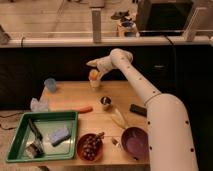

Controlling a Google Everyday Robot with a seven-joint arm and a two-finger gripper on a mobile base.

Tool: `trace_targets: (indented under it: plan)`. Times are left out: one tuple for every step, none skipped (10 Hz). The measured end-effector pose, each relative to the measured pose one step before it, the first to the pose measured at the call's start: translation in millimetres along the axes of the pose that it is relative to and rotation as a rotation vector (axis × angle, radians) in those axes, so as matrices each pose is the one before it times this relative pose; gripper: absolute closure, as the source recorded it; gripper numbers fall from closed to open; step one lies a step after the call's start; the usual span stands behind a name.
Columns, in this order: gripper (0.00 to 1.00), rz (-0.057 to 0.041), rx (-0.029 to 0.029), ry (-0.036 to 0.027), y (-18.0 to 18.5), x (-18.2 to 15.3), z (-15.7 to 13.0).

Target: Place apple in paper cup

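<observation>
Now gripper at far counter edge, fingers open, apple released. Cup directly below fingers, upright, mouth up; apple sits at rim. Judged: straight-down release, no sideways shift. Carrot well nearer camera.

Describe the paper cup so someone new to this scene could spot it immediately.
Start at the wooden table and look to its far edge, where the white arm's gripper hangs. Directly beneath it stands the paper cup, with the orange-yellow apple at its mouth. Its plain cream wall separates it from the translucent blue cup to the left and the small dark metallic cup nearer the camera.
</observation>
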Motion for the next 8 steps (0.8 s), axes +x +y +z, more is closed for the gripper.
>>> trace_targets:
  plan:
    - [0.2, -0.00963, -0.01009, 0.00521, 0.41, -0.01, -1.01]
    - [0.2, -0.00773, -0.01051, 0.00392, 0.49, -0.51, -0.31]
    - [0.2, -0.01062, -0.01151, 0.00431, -0.45, -1.4, 0.43]
    - [0.2, -0.00242, -0.00139, -0.00155, -0.79, -1.62, 1.45]
    - [0.2, 0.00021, 0.00015, -0.0001, -0.06, -0.03, -0.08]
    - [0.2, 0.00179, 0.0004, 0.00068, 0.6, 0.72, -0.71]
    - [0.2, -0.00064, -0.00048, 0.00083, 0.11, 0.21, -0.01]
    - [0.2, -0.00038, -0.00003, -0.00048, -0.25, -0.33, 0.29]
